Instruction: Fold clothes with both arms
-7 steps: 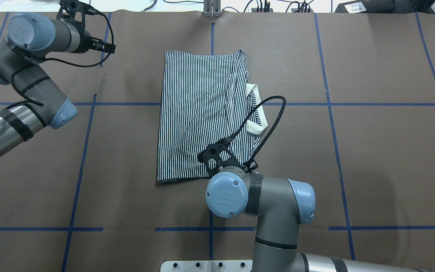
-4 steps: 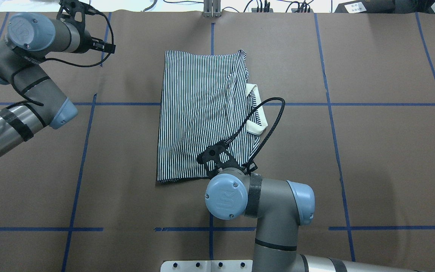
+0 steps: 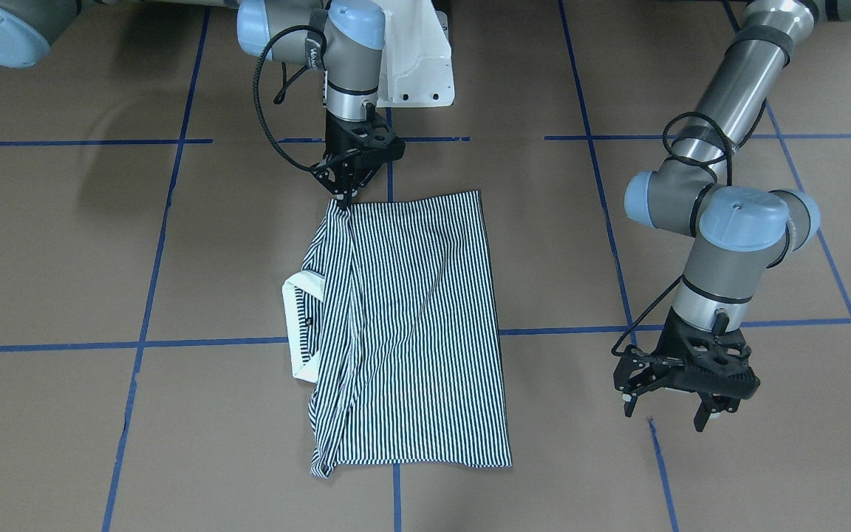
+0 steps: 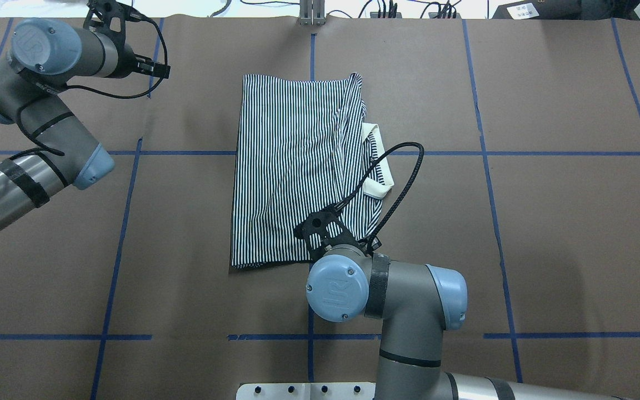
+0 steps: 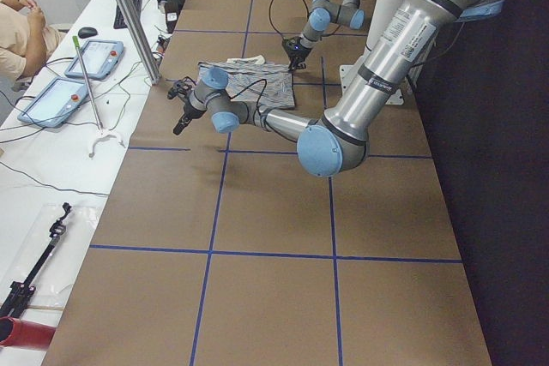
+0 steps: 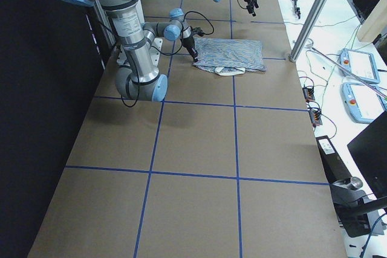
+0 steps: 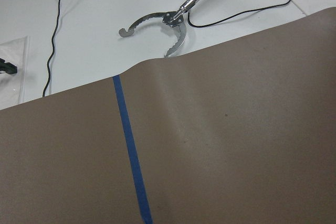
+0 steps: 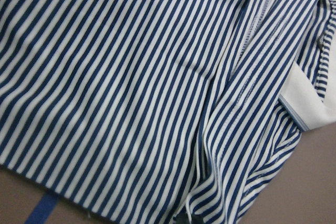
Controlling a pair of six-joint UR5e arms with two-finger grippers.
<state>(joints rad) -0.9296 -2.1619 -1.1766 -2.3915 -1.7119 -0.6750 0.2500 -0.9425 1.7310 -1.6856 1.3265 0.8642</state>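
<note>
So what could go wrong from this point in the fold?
The right gripper pinches only one corner of the polo shirt, while the left gripper hangs open off the cloth: a one-sided pull may skew it. The cream collar juts out sideways and may end up exposed.

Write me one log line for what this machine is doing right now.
right pincer: shut on polo shirt corner | left pincer: open, empty, over table | shirt: partly folded, collar sticking out

Left arm [image 4: 48, 128], right arm [image 4: 403, 294]: grey tubular links, light-blue joint caps, embossed UR logo, small screws. Black looped cables, black strap bands. White pedestal base [image 3: 414, 66].
</note>
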